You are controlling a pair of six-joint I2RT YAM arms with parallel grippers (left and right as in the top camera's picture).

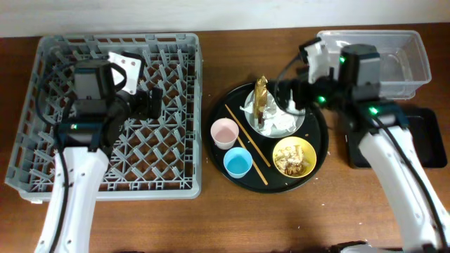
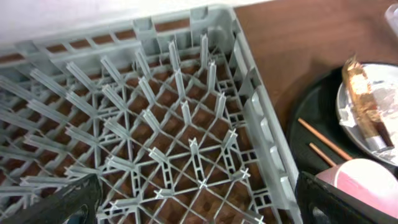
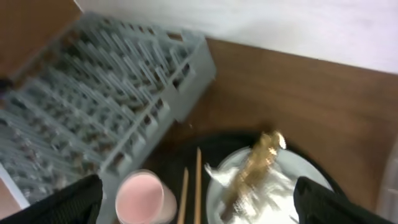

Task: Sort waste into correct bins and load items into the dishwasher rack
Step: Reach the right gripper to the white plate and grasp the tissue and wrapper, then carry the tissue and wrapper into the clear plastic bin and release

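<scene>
The grey dishwasher rack (image 1: pixel 42 105) fills the left. A round black tray (image 1: pixel 320 151) holds the grey-green plate (image 1: pixel 299 128) with white tissues (image 1: pixel 278 125) and a golden wrapper (image 1: pixel 261 95), a pink cup (image 1: pixel 224 132), a light-blue cup (image 1: pixel 238 162), a yellow bowl (image 1: pixel 294 156) of crumbly scraps and two chopsticks (image 1: pixel 246 144). My left gripper (image 1: pixel 156 102) is open and empty over the rack (image 2: pixel 186 124). My right gripper (image 1: pixel 290 95) is open and empty above the plate; its view shows the wrapper (image 3: pixel 255 165), pink cup (image 3: pixel 138 196) and chopsticks (image 3: pixel 198 186).
The clear tub (image 1: pixel 408 60) stands at the back right. The flat black tray (image 1: pixel 429 140) lies in front of it, partly under my right arm. Bare wooden table lies in front of the rack and round tray.
</scene>
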